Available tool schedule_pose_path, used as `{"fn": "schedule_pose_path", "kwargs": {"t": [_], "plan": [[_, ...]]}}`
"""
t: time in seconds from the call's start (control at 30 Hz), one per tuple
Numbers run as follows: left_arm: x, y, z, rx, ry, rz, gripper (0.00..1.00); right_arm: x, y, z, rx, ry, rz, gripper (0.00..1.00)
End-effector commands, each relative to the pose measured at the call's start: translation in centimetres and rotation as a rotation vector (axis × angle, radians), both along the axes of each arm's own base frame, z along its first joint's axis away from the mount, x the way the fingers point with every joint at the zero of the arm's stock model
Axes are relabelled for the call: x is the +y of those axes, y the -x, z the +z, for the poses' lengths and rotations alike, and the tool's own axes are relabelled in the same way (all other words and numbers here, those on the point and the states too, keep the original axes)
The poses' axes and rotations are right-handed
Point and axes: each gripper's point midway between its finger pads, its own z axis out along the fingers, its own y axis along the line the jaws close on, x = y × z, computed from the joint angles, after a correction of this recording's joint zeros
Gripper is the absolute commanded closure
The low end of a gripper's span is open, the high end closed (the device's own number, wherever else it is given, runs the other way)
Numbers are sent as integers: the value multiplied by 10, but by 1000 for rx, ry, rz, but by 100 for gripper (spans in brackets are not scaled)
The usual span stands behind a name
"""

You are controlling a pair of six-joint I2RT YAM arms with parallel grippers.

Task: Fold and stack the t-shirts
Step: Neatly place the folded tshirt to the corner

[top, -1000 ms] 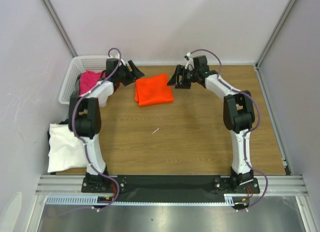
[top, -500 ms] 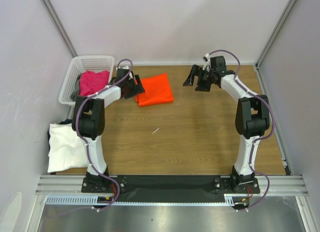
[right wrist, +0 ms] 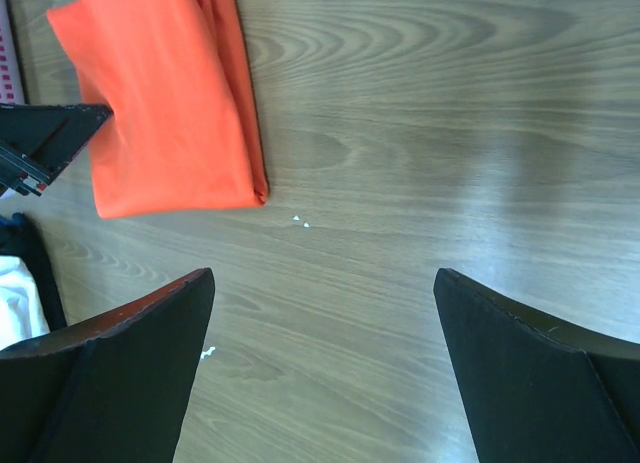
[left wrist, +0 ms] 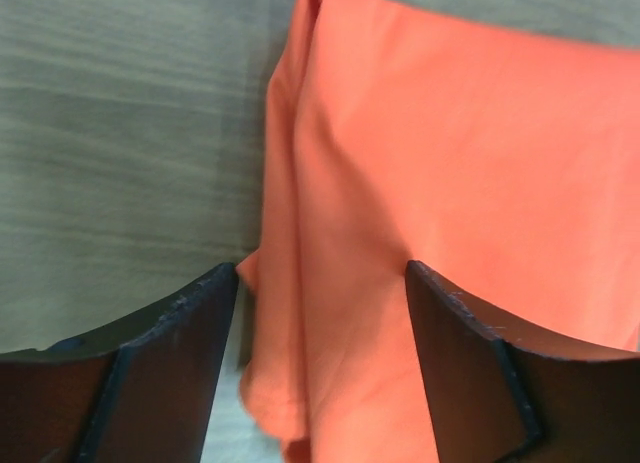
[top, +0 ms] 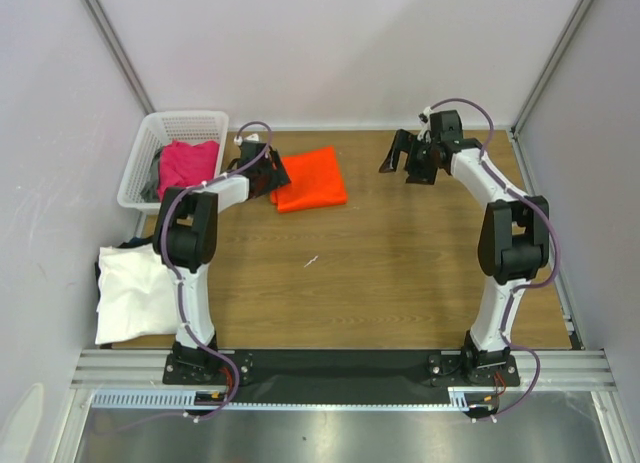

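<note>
The folded bright orange t-shirt (top: 310, 179) lies on the table at the back centre; it also shows in the left wrist view (left wrist: 440, 193) and the right wrist view (right wrist: 165, 93). My left gripper (top: 275, 178) is open at the shirt's left edge, its jaws (left wrist: 320, 283) straddling the edge folds, not closed on them. My right gripper (top: 400, 158) is open and empty, to the right of the shirt over bare wood (right wrist: 320, 303). A white t-shirt (top: 130, 293) lies at the left table edge over a dark one (top: 104, 263). A magenta-pink t-shirt (top: 186, 163) sits in the basket.
A white lattice basket (top: 150, 133) stands at the back left. Small white specks (top: 311, 261) lie on the wood mid-table. Walls close in the table on the left, back and right.
My left gripper has moved down to the orange shirt's left edge. My right gripper has drawn away to the right of the shirt.
</note>
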Motion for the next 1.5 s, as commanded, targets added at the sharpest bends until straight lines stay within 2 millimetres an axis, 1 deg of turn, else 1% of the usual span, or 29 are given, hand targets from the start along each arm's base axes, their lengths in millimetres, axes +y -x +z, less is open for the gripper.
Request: {"fn": "schedule_pose_path", "kwargs": {"t": [0.0,0.1,0.2,0.23,0.27,0.3,0.37,0.4,0.43,0.6,0.67,0.7,0.73,0.77,0.83,0.87,0.9,0.97,1.03,1.07,1.1,1.17,1.2,1.27,1.3,1.33,1.4,1.43,1.47], "plan": [[-10,2,-22,38,39,22,27,-13,2,22,-51,40,-28,0],[-12,1,-26,41,62,42,31,-19,4,24,-45,52,-44,0],[-13,-3,-25,35,70,48,43,-24,6,29,-47,64,-57,0],[-18,-1,-26,47,90,30,55,-26,7,29,-46,68,-63,0],[-19,0,-30,60,97,27,62,-28,8,30,-44,71,-66,0],[-21,-2,-28,65,104,24,74,-30,8,33,-50,73,-70,0],[-25,-3,-28,76,118,15,85,-33,9,36,-55,81,-79,0],[-26,-3,-27,76,122,10,94,-34,9,39,-61,81,-82,0],[-28,-3,-24,69,126,-6,99,-33,9,42,-66,80,-85,0],[-25,1,-9,38,87,-59,100,-36,11,52,-84,68,-106,0],[-26,6,5,14,72,-106,100,-35,13,54,-98,59,-107,0],[-26,11,4,18,66,-121,100,-36,12,54,-105,59,-110,0],[-27,14,16,-8,61,-148,100,-36,13,53,-106,59,-114,0],[-28,23,13,7,69,-165,100,-37,13,53,-112,55,-124,0],[-29,32,18,2,75,-190,100,-39,12,52,-111,60,-143,0],[-29,36,27,-13,80,-198,100,-40,13,51,-103,56,-161,0],[-28,48,22,10,85,-205,100,-42,12,50,-106,62,-176,0],[-25,68,24,24,88,-213,100,-45,14,53,-118,60,-199,0],[-21,84,24,46,79,-218,100,-47,19,44,-101,61,-225,0],[-19,91,37,25,76,-222,100,-48,19,45,-112,57,-231,0],[-14,107,30,65,63,-220,100,-50,25,41,-106,59,-243,0],[-6,120,36,67,31,-219,100,-51,29,38,-97,60,-254,0],[0,134,45,72,15,-215,100,-53,33,35,-95,65,-259,0],[11,144,53,65,-36,-208,100,-54,37,32,-88,71,-265,0],[17,156,65,54,-52,-204,100,-56,38,31,-87,75,-270,0],[25,161,70,46,-84,-194,100,-56,41,30,-83,80,-269,0],[35,180,73,67,-116,-186,100,-60,45,29,-80,95,-281,0],[39,186,85,42,-130,-183,100,-62,47,32,-88,100,-284,0],[44,192,88,48,-147,-175,100,-65,52,27,-77,111,-291,0]]}}
